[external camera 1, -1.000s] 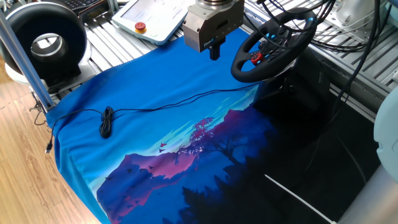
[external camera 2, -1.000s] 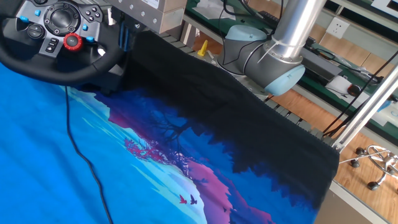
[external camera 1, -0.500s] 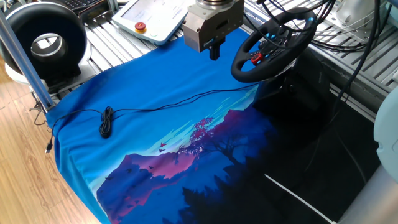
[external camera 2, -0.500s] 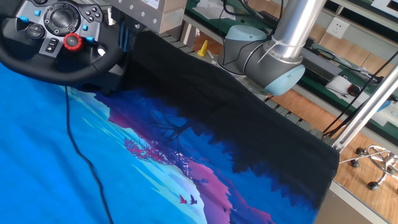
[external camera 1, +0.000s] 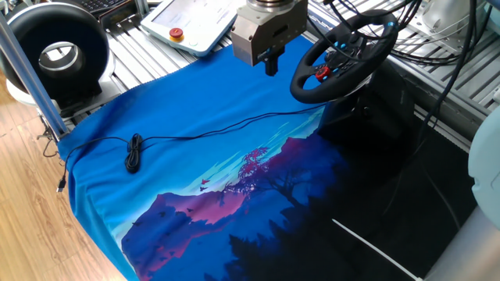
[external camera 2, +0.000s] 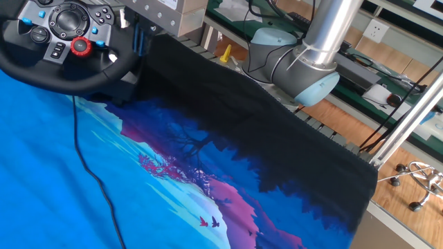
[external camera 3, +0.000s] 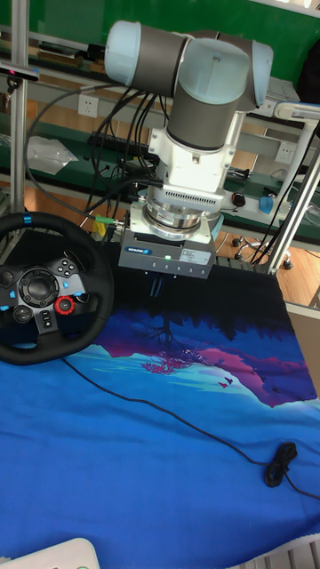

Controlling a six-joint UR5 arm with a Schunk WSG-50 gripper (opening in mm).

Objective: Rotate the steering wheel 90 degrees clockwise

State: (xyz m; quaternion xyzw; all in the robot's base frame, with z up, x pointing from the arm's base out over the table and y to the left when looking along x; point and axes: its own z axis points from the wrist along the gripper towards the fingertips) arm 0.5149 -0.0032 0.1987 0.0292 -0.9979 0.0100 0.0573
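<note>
The black steering wheel (external camera 1: 305, 84) stands tilted on its base at the back of the blue cloth, its hub carrying a red button and blue accents. It also shows at the top left of the other fixed view (external camera 2: 66, 81) and at the left of the tall view (external camera 3: 92, 323). My gripper (external camera 1: 270, 62) hangs above the cloth, left of the wheel's rim and apart from it. The dark fingers sit together with nothing between them. In the tall view the gripper (external camera 3: 156, 288) is right of the wheel. The other fixed view does not show the gripper.
A thin black cable with a coiled end (external camera 1: 133, 153) crosses the printed cloth (external camera 1: 187, 187). A black ring fan (external camera 1: 58, 51) and a teach pendant (external camera 1: 191, 23) sit at the back left beside an aluminium post (external camera 1: 27, 70). The arm's base (external camera 2: 304, 66) stands behind the table.
The gripper has crept slightly upward and toward the wheel. The wheel and cable have not moved.
</note>
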